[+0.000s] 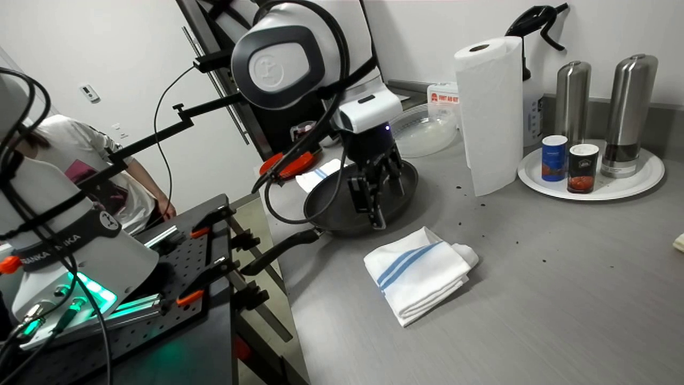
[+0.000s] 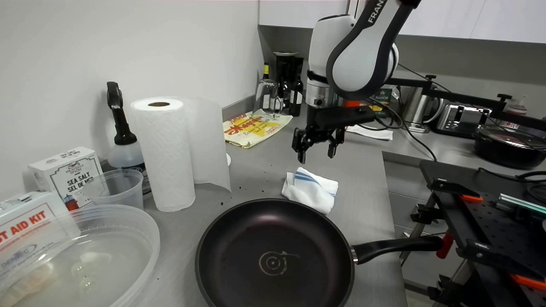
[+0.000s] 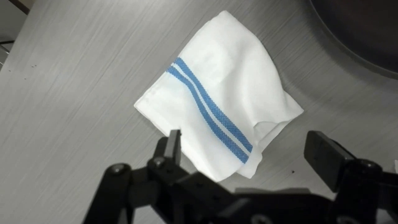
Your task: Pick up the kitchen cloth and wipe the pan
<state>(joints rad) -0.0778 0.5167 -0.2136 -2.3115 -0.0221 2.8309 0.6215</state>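
Observation:
The kitchen cloth, white with two blue stripes, lies folded on the grey counter beside the pan, in both exterior views (image 1: 422, 280) (image 2: 311, 192) and the wrist view (image 3: 217, 93). The round dark pan stands by it in both exterior views (image 1: 334, 208) (image 2: 277, 243), and its rim enters the top right of the wrist view (image 3: 367, 34). My gripper hangs fingers down, open and empty, above the cloth, in both exterior views (image 1: 390, 206) (image 2: 317, 157). In the wrist view my gripper (image 3: 244, 137) has its fingers wide apart, with the cloth's near corner between them, lower down.
A paper towel roll (image 1: 491, 117) stands near the wall beside a plate (image 1: 649, 182) of shakers and mills. A clear tub (image 2: 149, 256) is by the pan. A red dish (image 1: 299, 166) and another striped cloth (image 1: 323, 172) lie beyond the pan. Its handle (image 2: 396, 247) juts over the counter edge.

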